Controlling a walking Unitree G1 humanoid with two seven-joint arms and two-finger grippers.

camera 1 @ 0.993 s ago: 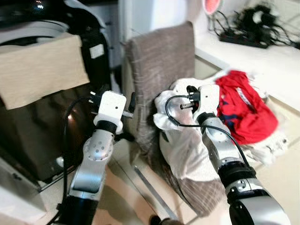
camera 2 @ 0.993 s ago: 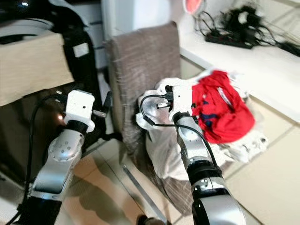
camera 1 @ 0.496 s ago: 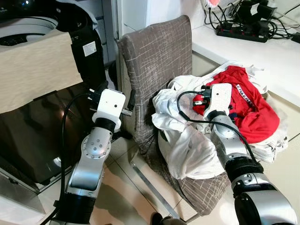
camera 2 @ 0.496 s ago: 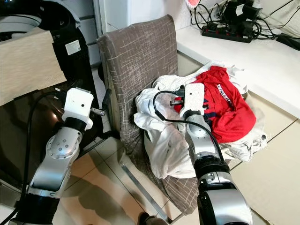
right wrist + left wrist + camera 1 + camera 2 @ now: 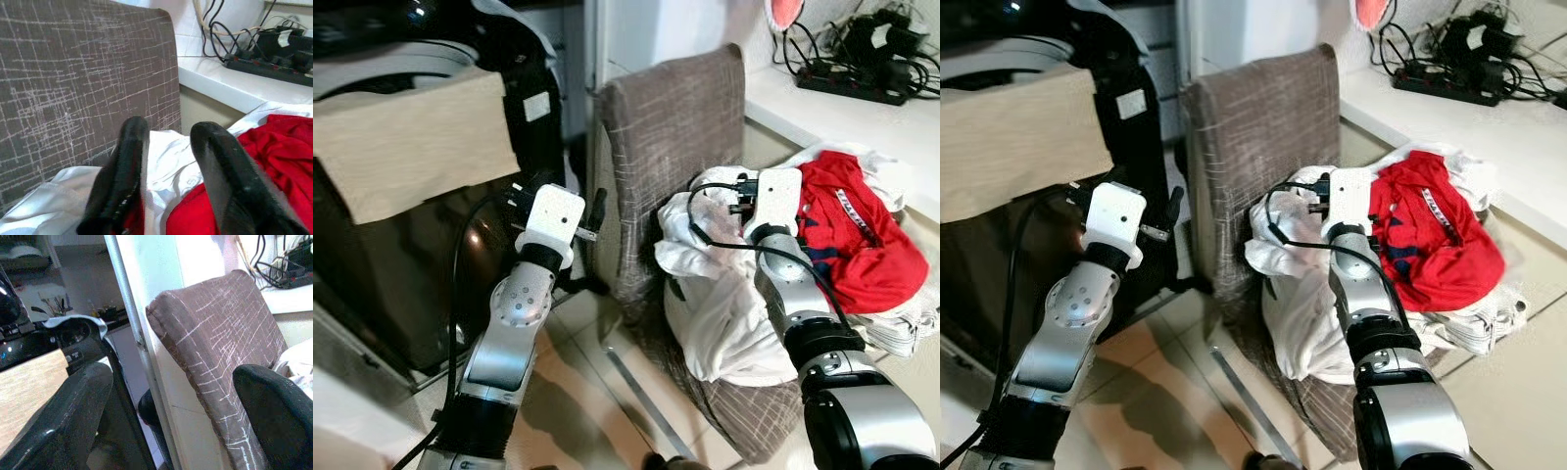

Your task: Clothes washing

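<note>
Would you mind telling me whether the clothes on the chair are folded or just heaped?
Heaped. The red garment lies crumpled over rumpled white clothes that spill off the chair seat.

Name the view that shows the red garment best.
The left eye view: the red garment lies crumpled on the pile of clothes. The right eye view shows it too, slightly blurred. The right wrist view catches a red patch beyond the right end effector.

Things around the laundry corner
A black power strip with tangled black cables lies along the white table's far edge; beige tiled floor below.
</note>
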